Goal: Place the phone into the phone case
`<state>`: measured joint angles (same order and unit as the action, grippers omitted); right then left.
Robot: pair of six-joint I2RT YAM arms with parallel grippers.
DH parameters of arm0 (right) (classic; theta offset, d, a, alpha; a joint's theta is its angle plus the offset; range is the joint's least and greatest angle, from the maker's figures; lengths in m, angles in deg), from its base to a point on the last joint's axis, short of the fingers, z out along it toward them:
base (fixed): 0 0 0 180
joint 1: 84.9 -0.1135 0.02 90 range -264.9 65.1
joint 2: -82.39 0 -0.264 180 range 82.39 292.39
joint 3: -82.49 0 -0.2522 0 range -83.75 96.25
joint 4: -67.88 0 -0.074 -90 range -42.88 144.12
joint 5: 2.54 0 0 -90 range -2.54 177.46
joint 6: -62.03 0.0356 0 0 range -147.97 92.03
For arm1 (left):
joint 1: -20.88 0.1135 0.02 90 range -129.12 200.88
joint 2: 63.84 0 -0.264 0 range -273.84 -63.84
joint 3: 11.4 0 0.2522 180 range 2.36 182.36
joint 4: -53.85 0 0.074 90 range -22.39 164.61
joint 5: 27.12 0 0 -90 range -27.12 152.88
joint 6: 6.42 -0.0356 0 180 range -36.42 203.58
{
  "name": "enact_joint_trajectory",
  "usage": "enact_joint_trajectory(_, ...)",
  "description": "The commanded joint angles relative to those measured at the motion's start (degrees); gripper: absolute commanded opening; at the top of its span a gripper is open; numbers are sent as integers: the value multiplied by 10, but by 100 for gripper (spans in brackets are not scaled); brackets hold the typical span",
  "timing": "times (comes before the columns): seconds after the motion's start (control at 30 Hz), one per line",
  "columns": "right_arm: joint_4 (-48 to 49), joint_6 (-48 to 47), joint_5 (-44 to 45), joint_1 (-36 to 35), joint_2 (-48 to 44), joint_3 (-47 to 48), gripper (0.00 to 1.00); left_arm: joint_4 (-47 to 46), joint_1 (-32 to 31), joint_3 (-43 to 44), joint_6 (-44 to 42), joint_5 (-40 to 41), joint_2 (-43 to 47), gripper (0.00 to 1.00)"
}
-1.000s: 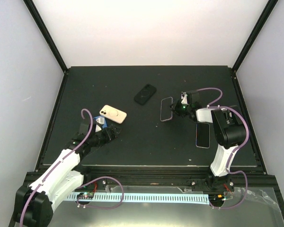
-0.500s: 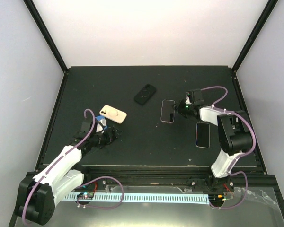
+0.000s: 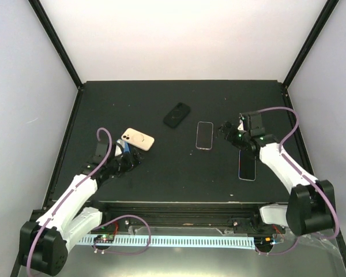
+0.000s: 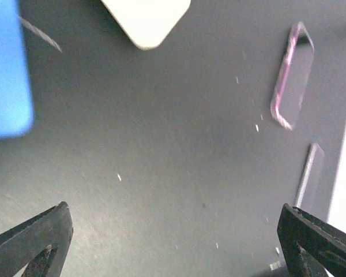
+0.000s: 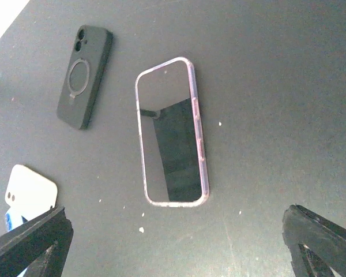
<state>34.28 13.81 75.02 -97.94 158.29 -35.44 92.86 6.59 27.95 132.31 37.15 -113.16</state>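
Note:
A pink-rimmed clear phone case [image 3: 204, 135] lies flat in the middle of the black table [image 3: 161, 179]. Its inside looks dark and glossy [image 5: 170, 135], and I cannot tell whether a phone sits in it. A dark-screened phone [image 3: 247, 165] lies to the right, beside my right arm. My right gripper [image 3: 230, 134] is open just right of the pink case, touching nothing; in its wrist view the gripper [image 5: 176, 248] hangs over bare table below the case. My left gripper [image 3: 130, 160] is open near a cream phone [image 3: 138, 139], with bare table between its fingers [image 4: 29, 242].
A black case with a ring [image 3: 177, 114] lies behind the pink case and shows as the black case [image 5: 83, 75] in the right wrist view. A blue flat thing [image 4: 6, 69] lies by the cream phone [image 4: 147, 20]. White walls enclose the table.
My right gripper has opened and let go of the pink-rimmed case, which went from tilted to lying flat. The right arm has drawn back to the right. The left arm shifted slightly.

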Motion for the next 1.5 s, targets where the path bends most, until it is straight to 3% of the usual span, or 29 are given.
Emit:
enact_joint_trajectory(0.0, -42, -28, -26, 1, -58, -27, 100, 77, 13, 79, -36, 167, -22, 99)
enact_joint_trajectory(0.2, -41, -52, -64, 1, -140, -73, 100, 98, 51, 134, -88, 283, -102, 95)
enact_joint_trajectory(0.33, -20, -59, -83, 0, -174, -99, 100, 81, 51, 198, -176, 258, -185, 90)
enact_joint_trajectory(0.5, -16, -63, -101, 0, -172, -103, 100, 74, 51, 268, -201, 271, -302, 85)
enact_joint_trajectory(0.77, 2, -75, -139, -4, -147, -95, 100, 36, 50, 301, -58, 204, -426, 85)
enact_joint_trajectory(1.17, 27, -80, -164, -4, -126, -110, 100, -178, 38, 154, 57, 95, -390, 79)
enact_joint_trajectory(1.47, 29, -78, -169, -4, -136, -113, 100, -266, 37, 125, 103, 81, -436, 70)
